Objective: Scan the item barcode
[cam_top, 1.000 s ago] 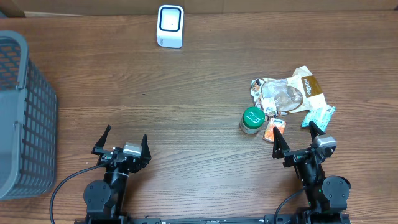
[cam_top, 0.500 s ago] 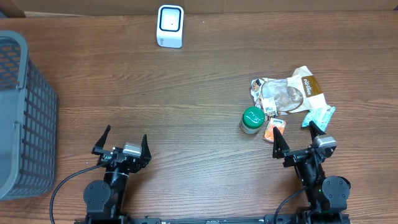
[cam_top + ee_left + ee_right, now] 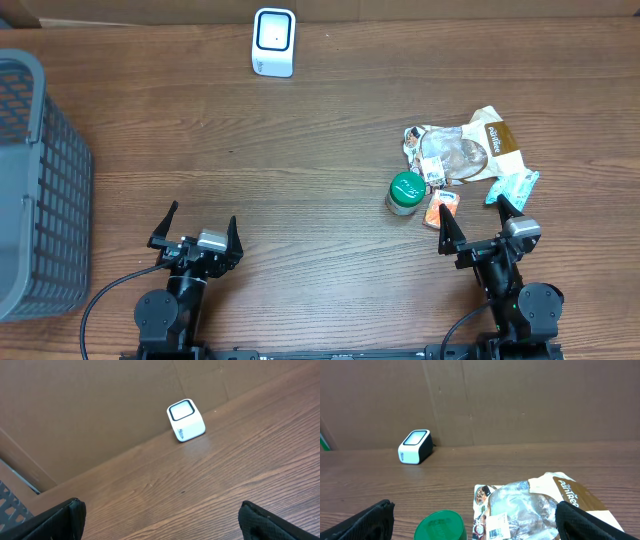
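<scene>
Right gripper (image 3: 473, 212) and left gripper (image 3: 203, 216) both gape empty at the front edge of the tabletop (image 3: 320, 160). Jar (image 3: 405, 192) and pouch (image 3: 462, 150) lie just ahead of the right one; scanner (image 3: 273, 42) sits at the back edge.

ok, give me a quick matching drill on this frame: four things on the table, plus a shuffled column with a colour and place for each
Things:
1. scanner
2. basket
3. jar
4. snack bag

Descriptions:
A. crumpled, brown and clear, on the right side
B. white, at the far edge of the table
C. grey mesh, at the left edge
D. green lid, upright, just in front of the crumpled packaging

Pairs: 1-B, 2-C, 3-D, 4-A
</scene>
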